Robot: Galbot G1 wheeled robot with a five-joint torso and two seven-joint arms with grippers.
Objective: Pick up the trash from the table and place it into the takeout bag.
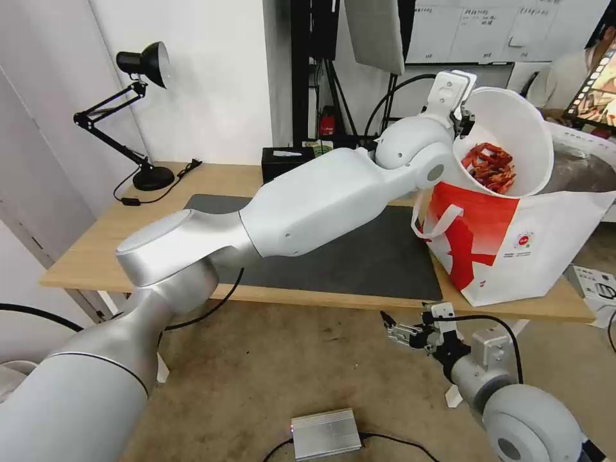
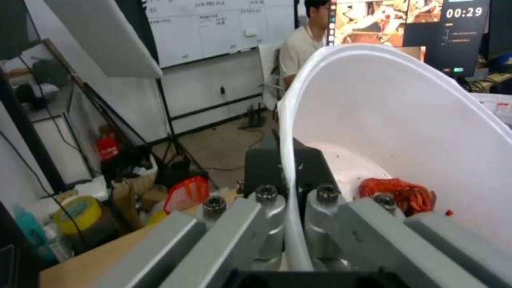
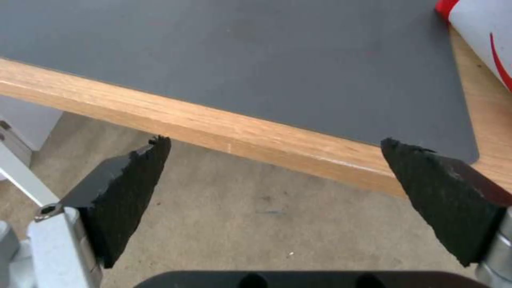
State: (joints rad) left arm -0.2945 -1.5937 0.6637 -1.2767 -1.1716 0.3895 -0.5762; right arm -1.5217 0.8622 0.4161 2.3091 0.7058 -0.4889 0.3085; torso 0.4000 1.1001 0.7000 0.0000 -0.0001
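The left gripper [image 2: 291,200] pinches the rim of the white round plastic bowl of red scraps [image 1: 507,144], tipped above the mouth of the red-and-white fabric takeout bag [image 1: 513,244]. The bagging step seems underway; next the bowl drops inside on release. The right gripper [image 3: 277,204] idles wide apart below the light-wood table [image 3: 240,132] edge.

A monitor [image 2: 461,32] in front of the seated person shows a timer reading "00:29" in white digits on its dark screen. The whiteboard [image 2: 213,30] on the far wall carries rows of handwriting too small to read. The takeout bag [image 1: 513,250] bears a small round red logo with tiny lines of print beneath it, none of them legible.
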